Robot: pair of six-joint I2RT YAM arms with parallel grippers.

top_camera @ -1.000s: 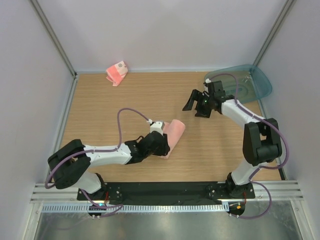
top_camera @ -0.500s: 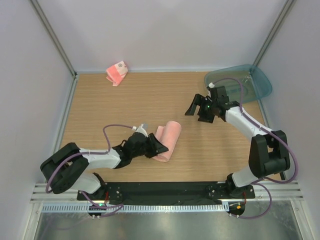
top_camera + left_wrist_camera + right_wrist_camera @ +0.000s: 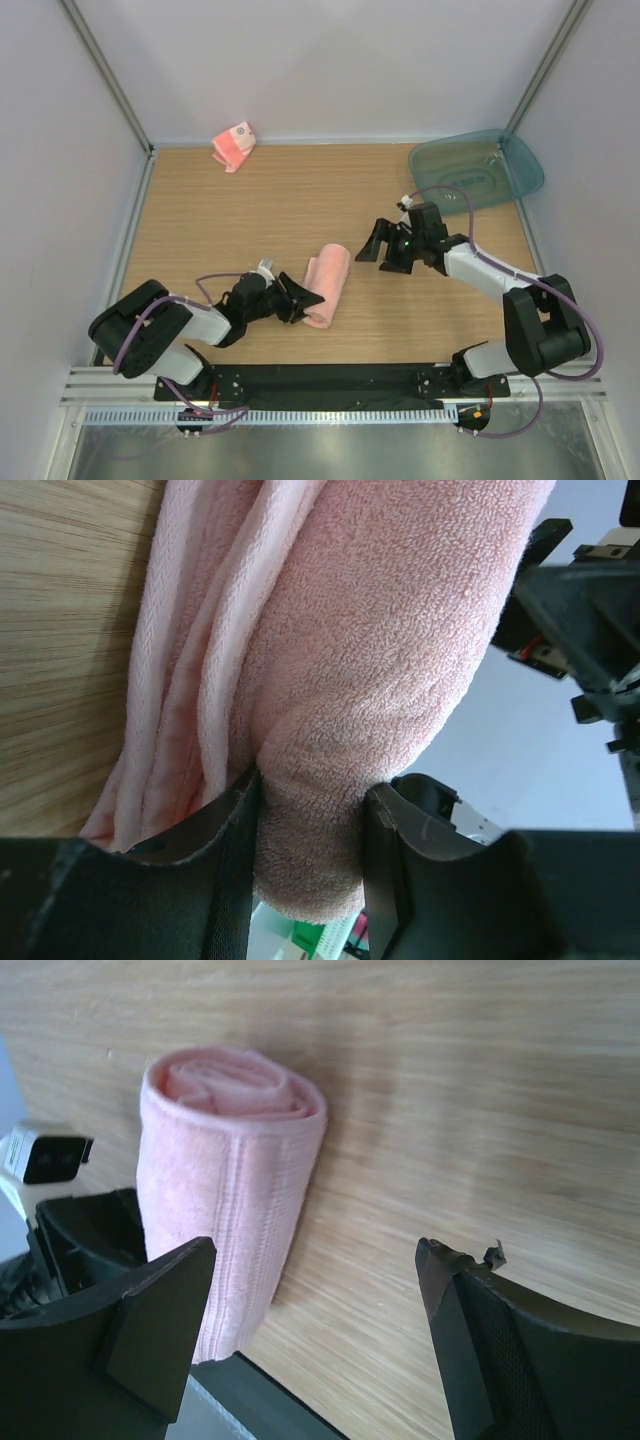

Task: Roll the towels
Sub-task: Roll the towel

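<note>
Rolled towel (image 3: 328, 283) central (bare tabletop (image 3: 250, 210) beyond)

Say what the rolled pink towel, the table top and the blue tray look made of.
Rolled towel: terry cloth, probably cotton, matte; looped fuzzy pile and a woven band show. Table top: wood or wood-look laminate, smooth; grain lines run across it. Tray: translucent teal plastic, glossy by the look.

The rolled towel (image 3: 328, 283) is plain salmon pink; the small towel (image 3: 235, 146) is pink with reddish stripes and a white mark. The tub (image 3: 512, 165) is teal, the table (image 3: 240, 220) wood-grained.
</note>
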